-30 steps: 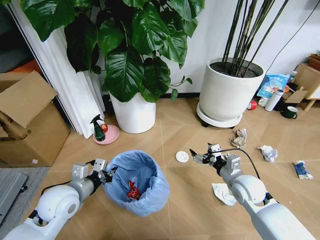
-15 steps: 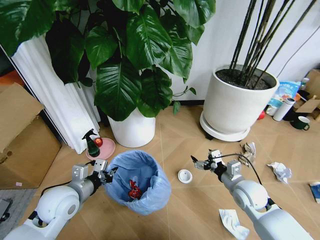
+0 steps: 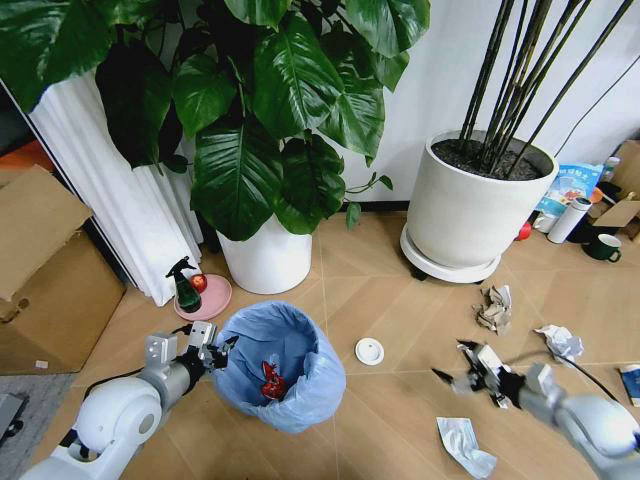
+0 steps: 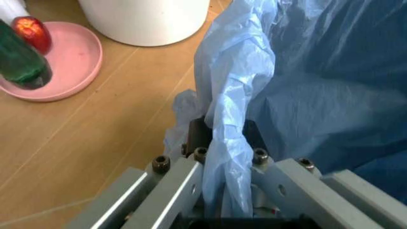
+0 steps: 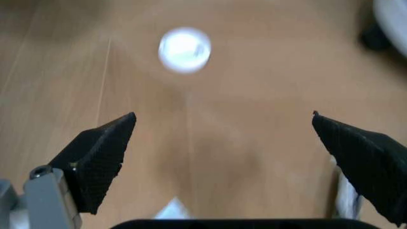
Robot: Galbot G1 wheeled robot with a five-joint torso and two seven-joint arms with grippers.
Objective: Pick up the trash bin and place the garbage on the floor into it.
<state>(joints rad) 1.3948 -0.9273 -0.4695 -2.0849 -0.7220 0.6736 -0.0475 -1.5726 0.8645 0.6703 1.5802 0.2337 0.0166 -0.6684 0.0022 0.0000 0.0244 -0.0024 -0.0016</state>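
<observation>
Head cam: trash bin (image 3: 277,368) sits on the floor (image 3: 390,310) just in front of the big leafy plant's white pot (image 3: 266,257), blue liner folded over the rim. A crumpled red wrapper (image 3: 269,380) lies inside it.

L gripper (image 3: 215,352) is at the bin's near-left rim. From the L wrist cam I see the jaws pinched on the rim with the liner bunched between them (image 4: 228,157), so it's clamped on the bin edge.

R gripper (image 3: 457,364) hangs low over bare floor, to the right of the bin and well apart from it. R wrist cam: fingertips (image 5: 105,152) spread wide, nothing between them, floor beneath.

Garbage on the floor:
- white disc (image 3: 369,351) btwn bin and R gripper; also seen ahead of the fingers in R wrist cam (image 5: 184,49), blurred.
- white wrapper (image 3: 465,446) near the R forearm, close to me.
- crumpled brownish wad (image 3: 493,309) in front of the second white pot (image 3: 474,205).
- white paper wad (image 3: 561,342) further right.
- blue-white packet (image 3: 631,383) at the frame edge, partly cut off.

Pink dish (image 3: 205,296) w/ green spray bottle (image 3: 184,285) and a red fruit (image 3: 198,283) sits left of the bin, beside the leafy plant's pot.
</observation>
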